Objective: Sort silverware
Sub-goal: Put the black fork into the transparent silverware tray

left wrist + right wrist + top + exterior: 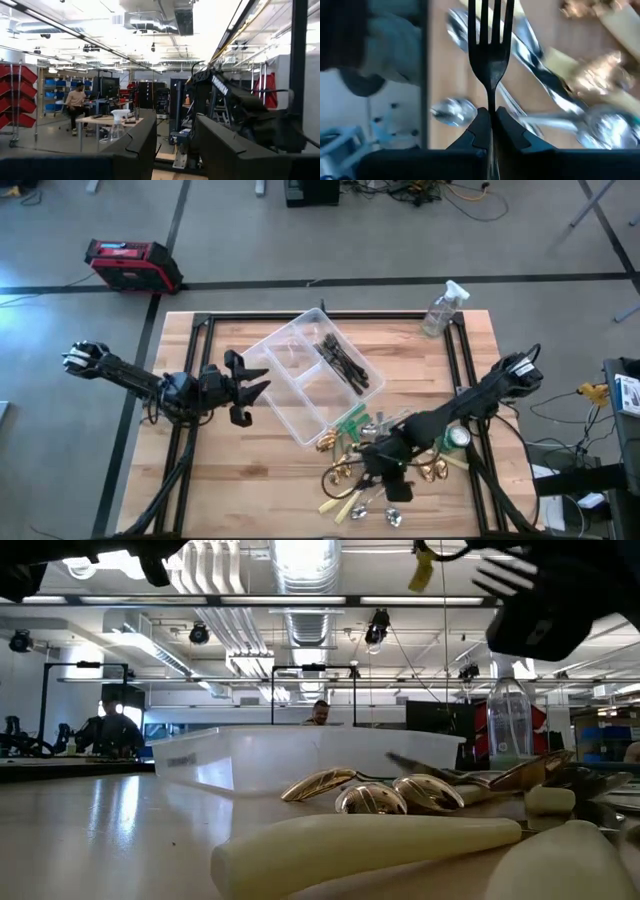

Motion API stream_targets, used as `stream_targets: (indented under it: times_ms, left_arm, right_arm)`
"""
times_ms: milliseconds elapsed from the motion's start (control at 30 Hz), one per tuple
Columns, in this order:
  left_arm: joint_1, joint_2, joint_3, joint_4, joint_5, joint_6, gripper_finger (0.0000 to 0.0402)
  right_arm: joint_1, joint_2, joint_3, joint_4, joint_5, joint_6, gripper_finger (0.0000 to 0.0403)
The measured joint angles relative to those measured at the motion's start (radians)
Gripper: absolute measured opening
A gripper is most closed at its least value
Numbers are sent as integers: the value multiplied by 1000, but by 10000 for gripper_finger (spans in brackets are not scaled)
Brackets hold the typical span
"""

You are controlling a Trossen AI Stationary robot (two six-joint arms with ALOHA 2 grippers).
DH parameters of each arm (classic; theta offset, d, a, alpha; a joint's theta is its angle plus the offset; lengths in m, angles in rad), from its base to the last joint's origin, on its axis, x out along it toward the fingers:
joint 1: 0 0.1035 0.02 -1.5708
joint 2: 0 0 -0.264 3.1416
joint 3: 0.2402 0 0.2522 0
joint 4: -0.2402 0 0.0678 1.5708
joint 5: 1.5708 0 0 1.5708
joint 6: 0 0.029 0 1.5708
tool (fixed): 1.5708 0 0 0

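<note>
A clear divided tray lies at the table's middle, with dark forks in its far-right compartment. The loose silverware lies in a heap near the front edge: gold spoons, silver spoons and cream-handled knives. My right gripper hangs over this heap, shut on a dark fork. My left gripper is raised at the tray's left side and stands open, with nothing between its fingers. My right gripper pinches the dark fork at its neck, just below the tines, between its two fingertips. The fork lies along the fingers, tines pointing away from the wrist, and its handle is hidden behind them. The fingers slant downward. The fork is lifted clear of the heap.
A clear spray bottle stands at the table's far right corner. A green can sits beside the right arm, near the heap. Bare wood lies at the table's front left. A red case sits on the floor beyond the table.
</note>
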Motion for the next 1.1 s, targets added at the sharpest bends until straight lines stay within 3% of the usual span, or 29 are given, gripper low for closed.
stream_targets:
  times_ms: [400, 933, 1100]
  left_arm:
    - [-4, -39, 0, -78, -1, -21, 119]
    - [-4, -39, 0, -105, -1, -35, 119]
    - [-4, -38, 0, -136, 0, -80, 119]
  right_arm:
    - [-269, -13, 18, -5, 180, 227, 0]
    - [-633, 10, 215, -36, 471, -70, 0]
    - [-705, 52, 219, -25, 497, -96, 0]
